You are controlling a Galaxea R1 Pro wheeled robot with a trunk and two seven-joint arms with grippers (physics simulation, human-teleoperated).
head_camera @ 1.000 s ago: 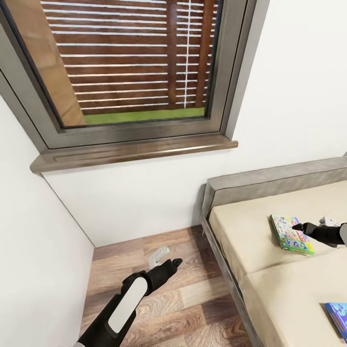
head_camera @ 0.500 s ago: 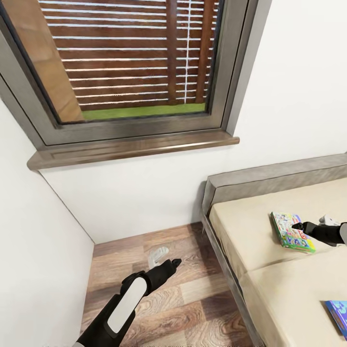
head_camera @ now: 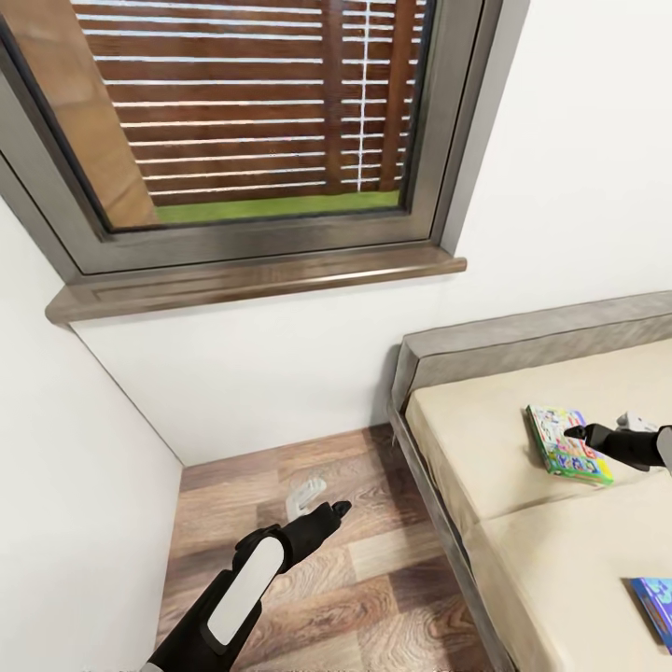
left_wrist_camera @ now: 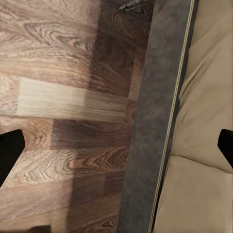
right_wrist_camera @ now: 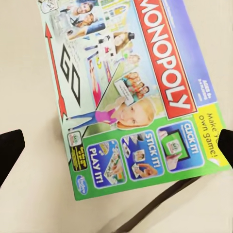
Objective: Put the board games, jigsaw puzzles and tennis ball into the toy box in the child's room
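Location: corner of the child's room, under a window (head_camera: pixel 252 112), with wood floor (head_camera: pixel 355 560) on one side and the bed (head_camera: pixel 560 551) on the other.

Item 1, Monopoly board game (head_camera: pixel 566 443): lies flat on the beige mattress near the headboard, untouched. In the right wrist view the box (right_wrist_camera: pixel 131 92) sits directly under the camera, lid up, its printed face mostly readable, one corner casting a shadow on the bedding.

Item 2, blue board game (head_camera: pixel 655 609): lies flat on the mattress closer to the robot, partly cut by the frame edge, well apart from the Monopoly box. Untouched.

Right gripper (head_camera: pixel 583 435): reaches over the bed with its tip above the near edge of the Monopoly box. Jaws stand wide apart, the two dark tips at opposite edges of the wrist view, holding nothing.

Left gripper (head_camera: pixel 334 511): hangs over the floor beside the bed frame (left_wrist_camera: pixel 155 116). Jaws spread wide as well, empty.

Progress, as judged: very early. Both bed games remain on the mattress, so neither has been collected. The bench, the toy box and the remaining toys are out of sight from here, so their status cannot be told.

Step in hand, as judged: lining up the right gripper for a pick of the Monopoly box. Outstanding after that: grasp, carry to the toy box, then return for the blue game.
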